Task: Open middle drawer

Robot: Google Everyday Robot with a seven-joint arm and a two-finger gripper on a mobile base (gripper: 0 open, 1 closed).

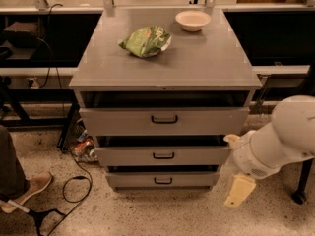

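The middle drawer (pixel 162 156) is the medium-height grey front with a small black loop handle (pixel 163 155), set between a taller drawer (pixel 164 121) above and a shorter one (pixel 162 180) below. A dark gap shows above its front. My gripper (pixel 239 191) hangs on the white arm (pixel 280 141) at the lower right. It is just right of the cabinet, level with the bottom drawer, and touches no handle.
On the grey cabinet top (pixel 206 63) lie a green snack bag (pixel 145 41) and a white bowl (pixel 193 19). A person's foot (pixel 24 191) and cables (pixel 74 186) are on the floor at the left. Black table legs (pixel 301 181) stand at the right.
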